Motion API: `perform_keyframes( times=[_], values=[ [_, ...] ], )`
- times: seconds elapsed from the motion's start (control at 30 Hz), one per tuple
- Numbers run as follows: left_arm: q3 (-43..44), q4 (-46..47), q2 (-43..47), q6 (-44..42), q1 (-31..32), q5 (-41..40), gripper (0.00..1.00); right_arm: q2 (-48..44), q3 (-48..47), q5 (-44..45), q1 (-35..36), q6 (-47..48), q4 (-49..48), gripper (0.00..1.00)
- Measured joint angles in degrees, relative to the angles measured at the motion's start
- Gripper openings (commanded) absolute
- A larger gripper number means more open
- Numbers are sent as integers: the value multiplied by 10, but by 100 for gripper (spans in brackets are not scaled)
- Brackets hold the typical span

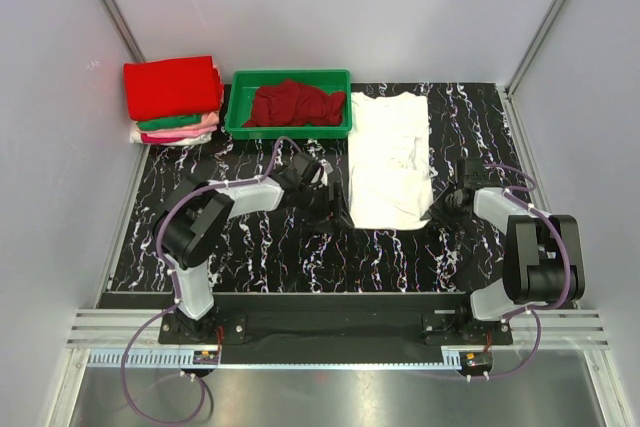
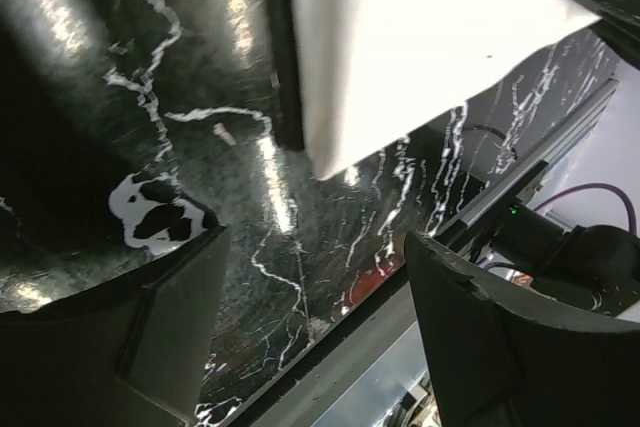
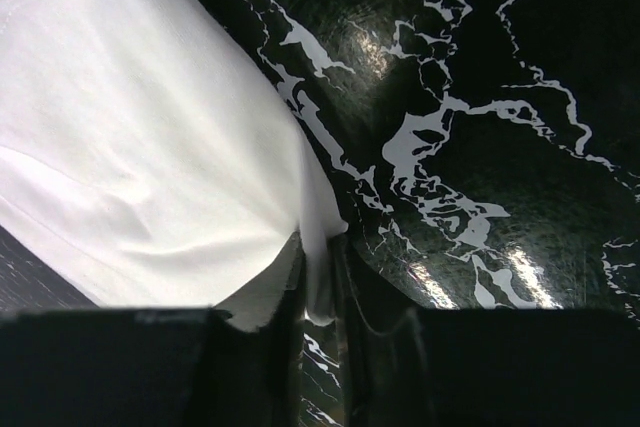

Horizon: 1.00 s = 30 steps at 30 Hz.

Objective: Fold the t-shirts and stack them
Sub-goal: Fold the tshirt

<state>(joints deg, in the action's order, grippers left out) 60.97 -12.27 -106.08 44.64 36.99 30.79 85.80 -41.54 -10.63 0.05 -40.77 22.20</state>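
White and folded into a narrow strip, the shirt [image 1: 390, 159] lies right of centre on the table [image 1: 260, 247], its long axis running far to near, lightly creased. The right gripper [image 3: 320, 287] pinches its near right corner. The left gripper [image 2: 310, 247] gapes empty beside its near left edge.

Far left: folded t-shirt stack [image 1: 172, 97]; tray [image 1: 288, 133] just right of it, crumpled t-shirt [image 1: 295, 104] inside. Right of tray: flat t-shirt [image 1: 390, 162].

white t-shirt [image 1: 390, 152], red shirt [image 1: 295, 104], green tray [image 1: 290, 132], black white-veined table [image 1: 270, 247]
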Motion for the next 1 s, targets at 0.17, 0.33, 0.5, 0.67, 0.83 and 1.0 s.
perform_keyframes(
  times=[0.17,0.33,0.5,0.67,0.83,1.0],
  values=[
    [-17,36,3,29,10,-12,73,0,3,0,0,0,-4,17],
    [-17,64,2,56,34,-37,74,0,3,-2,0,0,-5,16],
    [-13,75,-11,83,47,-52,67,0,3,-6,0,2,-6,15],
    [0,94,-37,103,49,-59,48,0,3,-8,0,5,-7,8],
    [19,100,-57,109,49,-64,32,0,3,-10,0,7,-8,1],
    [24,103,-68,108,49,-71,0,0,3,-14,0,9,-7,0]
  ],
)
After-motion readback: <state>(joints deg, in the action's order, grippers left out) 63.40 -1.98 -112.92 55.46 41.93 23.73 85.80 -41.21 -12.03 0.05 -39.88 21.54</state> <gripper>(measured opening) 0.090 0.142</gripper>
